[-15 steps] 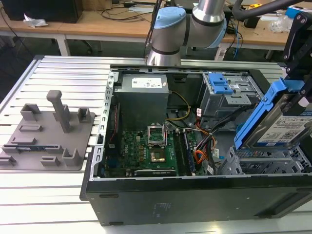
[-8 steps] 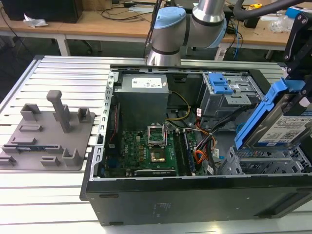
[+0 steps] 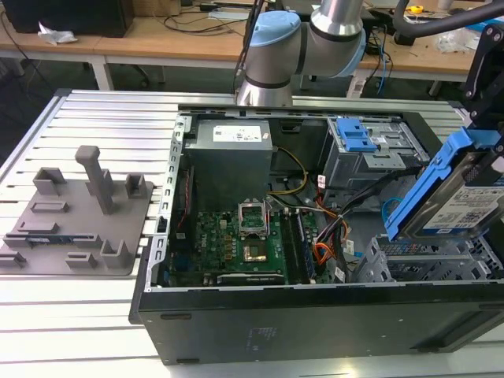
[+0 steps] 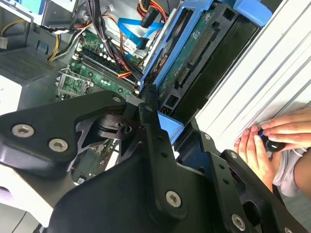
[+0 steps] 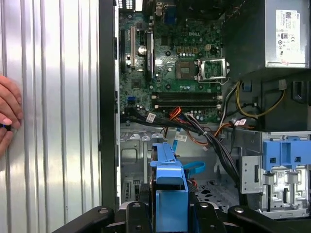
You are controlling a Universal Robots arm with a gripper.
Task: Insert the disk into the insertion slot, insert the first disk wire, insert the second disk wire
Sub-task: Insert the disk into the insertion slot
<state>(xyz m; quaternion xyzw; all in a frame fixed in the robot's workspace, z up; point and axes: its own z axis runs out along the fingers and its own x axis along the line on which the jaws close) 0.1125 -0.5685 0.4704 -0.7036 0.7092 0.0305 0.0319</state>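
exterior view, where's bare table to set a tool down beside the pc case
Bare slatted table lies behind the grey fixture tray, up to the computer case wall, and again in front of the tray on the exterior view's left. Inside the case it is crowded: cables beside the insertion slot, with the disk above it.

Support: table (image 3: 102,118) — silver metal, its top built of long parallel ribbed slats with grooves between.
Item 1: computer case (image 3: 315,323), a black tower laid on its side with the open side up, on the exterior view's right part of the table.
Item 2: grey fixture plate (image 3: 79,224) — flat on the slats at the exterior view's left, near the case but apart; upright pegs and blocks rise from it.
Item 3: person's hand (image 5: 7,116), fingers over the slats in the first wrist view, apart from the case.
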